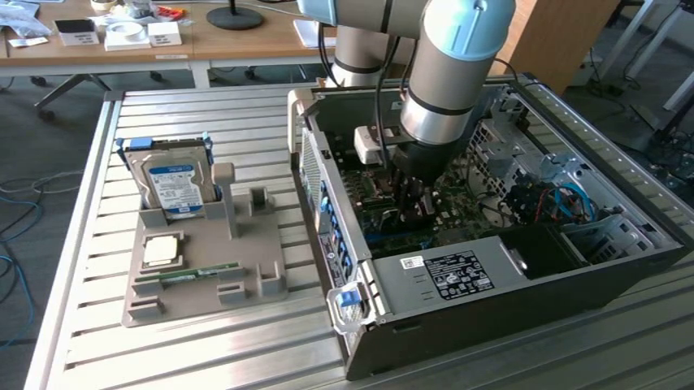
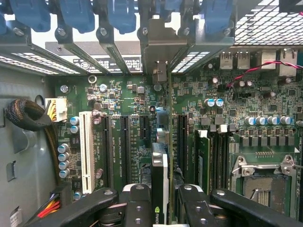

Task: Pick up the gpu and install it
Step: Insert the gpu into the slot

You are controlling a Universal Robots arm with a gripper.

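Reaching down into the open computer case (image 1: 564, 268), the gripper (image 1: 415, 213) had its fingers (image 2: 137, 201) clamped on the gpu (image 2: 160, 184), card held edge-on and upright over the green motherboard (image 2: 128, 101). In the wrist view the card's metal bracket (image 2: 160, 45) sat up at the case's rear slot row, between the blue latches (image 2: 118, 14), card body lined along a black expansion slot (image 2: 124, 142). Whether it was fully seated, can't tell. On the slatted tabletop (image 1: 217, 349), toward its exterior-view-left edge, a grey holder tray (image 1: 201, 276) carried the hard drive (image 1: 174, 183) upright and a RAM stick (image 1: 201, 272) standing on its long edge.
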